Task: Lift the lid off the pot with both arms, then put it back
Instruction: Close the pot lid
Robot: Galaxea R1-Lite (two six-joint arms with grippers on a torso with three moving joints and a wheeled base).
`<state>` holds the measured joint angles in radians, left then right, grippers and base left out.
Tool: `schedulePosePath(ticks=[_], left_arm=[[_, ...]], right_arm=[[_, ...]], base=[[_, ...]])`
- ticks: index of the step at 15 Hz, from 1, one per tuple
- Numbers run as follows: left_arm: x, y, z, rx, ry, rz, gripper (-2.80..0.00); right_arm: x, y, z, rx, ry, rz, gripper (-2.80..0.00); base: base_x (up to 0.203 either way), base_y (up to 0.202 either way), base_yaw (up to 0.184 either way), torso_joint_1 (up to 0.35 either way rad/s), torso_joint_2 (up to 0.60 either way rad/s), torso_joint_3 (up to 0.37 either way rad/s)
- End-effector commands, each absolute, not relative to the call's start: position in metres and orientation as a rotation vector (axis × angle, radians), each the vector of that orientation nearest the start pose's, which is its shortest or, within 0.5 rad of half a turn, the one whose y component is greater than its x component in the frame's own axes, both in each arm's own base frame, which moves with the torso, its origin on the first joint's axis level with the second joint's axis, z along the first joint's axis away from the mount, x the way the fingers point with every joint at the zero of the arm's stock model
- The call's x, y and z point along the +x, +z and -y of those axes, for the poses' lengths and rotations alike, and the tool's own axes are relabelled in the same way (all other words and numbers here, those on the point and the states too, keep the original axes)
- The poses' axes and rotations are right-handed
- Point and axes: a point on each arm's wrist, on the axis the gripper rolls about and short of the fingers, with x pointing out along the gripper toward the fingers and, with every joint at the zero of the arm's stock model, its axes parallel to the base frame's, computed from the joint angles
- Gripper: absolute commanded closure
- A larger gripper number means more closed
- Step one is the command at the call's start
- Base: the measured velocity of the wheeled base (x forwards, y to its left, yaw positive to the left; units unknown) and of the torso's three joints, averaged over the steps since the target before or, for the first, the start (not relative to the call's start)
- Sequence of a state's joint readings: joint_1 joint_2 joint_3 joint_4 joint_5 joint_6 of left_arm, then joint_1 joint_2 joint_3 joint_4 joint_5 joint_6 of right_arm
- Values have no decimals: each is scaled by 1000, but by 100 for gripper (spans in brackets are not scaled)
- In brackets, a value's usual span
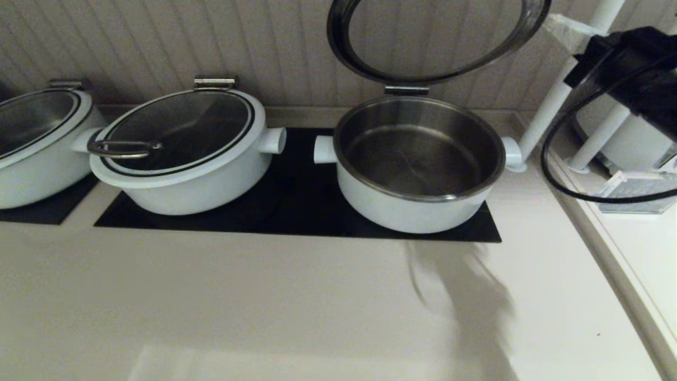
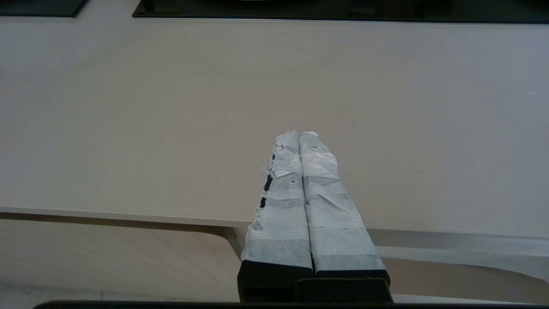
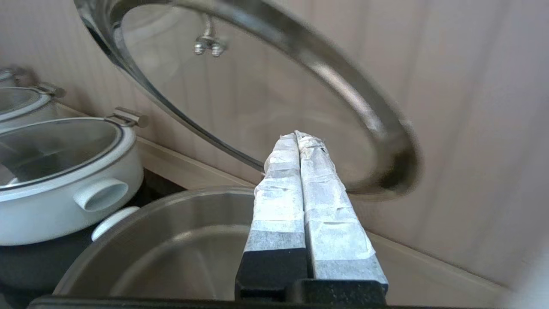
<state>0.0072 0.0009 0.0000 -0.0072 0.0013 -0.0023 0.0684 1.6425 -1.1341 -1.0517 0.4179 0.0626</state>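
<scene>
The pot [image 1: 402,211] stands at the right end of a black mat, open, its steel inside bare. The lid [image 1: 433,32] stands tipped up on the hinge plate [image 1: 406,90] behind the pot, near the panelled wall. In the right wrist view the lid [image 3: 257,86] shows its underside above the pot [image 3: 171,240]. My right gripper [image 3: 297,134] is shut and empty, its tips just before the lid's glass and above the pot's rim; I cannot tell whether they touch. The right arm [image 1: 629,69] shows at the upper right. My left gripper [image 2: 298,133] is shut and empty, over the bare counter near its front edge.
A wider white pot [image 1: 180,174] with a loop-handle lid stands left of the open pot on the black mat [image 1: 296,211]. A third pot [image 1: 37,143] is at the far left. White posts [image 1: 555,90] and a black cable loop [image 1: 550,164] stand at the right.
</scene>
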Motion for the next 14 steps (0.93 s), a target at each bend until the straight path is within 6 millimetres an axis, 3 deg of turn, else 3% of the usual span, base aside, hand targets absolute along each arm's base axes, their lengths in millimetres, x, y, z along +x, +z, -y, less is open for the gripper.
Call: schedulePosePath(ticks=[1,4,7,11,14], left_arm=[[-23,76,0,-3,9,8,0],[-23,76,0,-3,9,8,0],[-23,76,0,-3,9,8,0],[-23,76,0,-3,9,8,0],[-23,76,0,-3,9,8,0]], right_arm=[[274,345,-20,-47,466,547,0],[258,356,-1,-69,422,538,0],[259,378,3,-91,456,596,0],[295,401,4,-135,514,663,0],[329,404,5,-169,568,695,0]], base=[[0,0,0,0,0,0],[0,0,0,0,0,0],[0,0,0,0,0,0],[0,0,0,0,0,0],[0,0,0,0,0,0]])
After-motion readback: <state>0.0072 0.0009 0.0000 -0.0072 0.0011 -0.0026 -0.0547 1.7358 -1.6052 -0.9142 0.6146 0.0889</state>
